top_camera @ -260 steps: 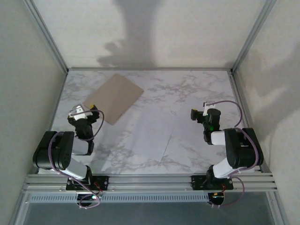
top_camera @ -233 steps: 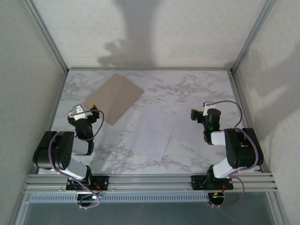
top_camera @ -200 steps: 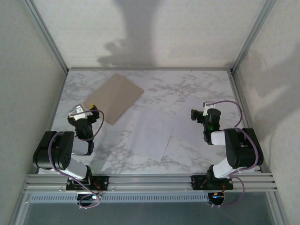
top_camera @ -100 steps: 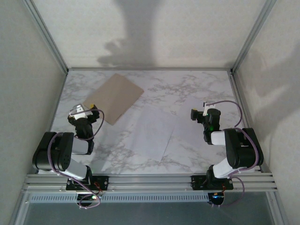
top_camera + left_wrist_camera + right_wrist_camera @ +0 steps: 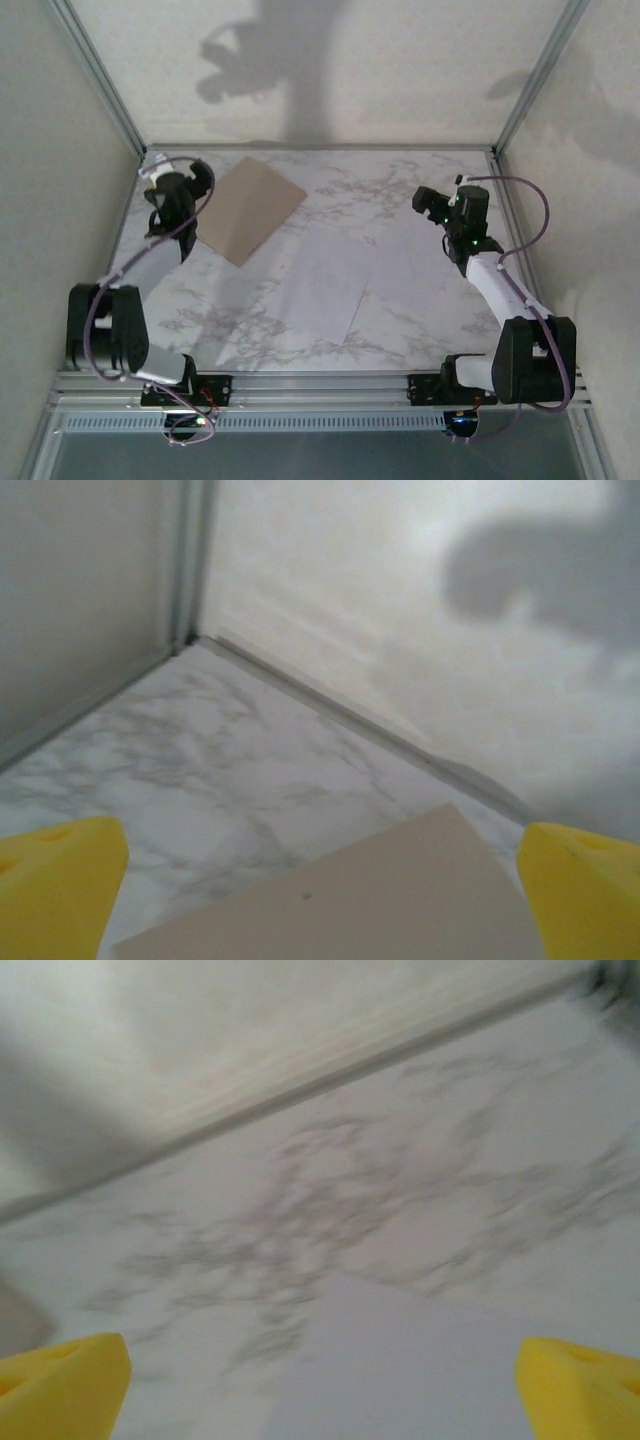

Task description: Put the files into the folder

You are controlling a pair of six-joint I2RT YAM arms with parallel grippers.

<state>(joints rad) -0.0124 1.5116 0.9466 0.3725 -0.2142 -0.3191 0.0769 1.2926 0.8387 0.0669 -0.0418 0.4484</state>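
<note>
The tan folder (image 5: 247,207) lies shut and flat at the back left of the marble table. Its far corner (image 5: 400,890) shows low in the left wrist view. The white files (image 5: 325,285) lie loose on the table's middle, right of the folder, and one corner of a sheet (image 5: 430,1370) shows in the right wrist view. My left gripper (image 5: 195,180) hovers open by the folder's left edge, yellow fingertips (image 5: 60,875) wide apart. My right gripper (image 5: 432,207) hangs open above the files' far right end, with nothing between its fingers (image 5: 580,1380).
Metal frame posts and grey walls close in the table on the left (image 5: 100,75), right (image 5: 535,80) and back. Bare marble (image 5: 400,185) lies between the folder and the right gripper.
Both arms have lifted out of their folded pose near the bases and reached toward the back. The left gripper went to the folder, the right to the files' far end. Folder and files stayed put.
</note>
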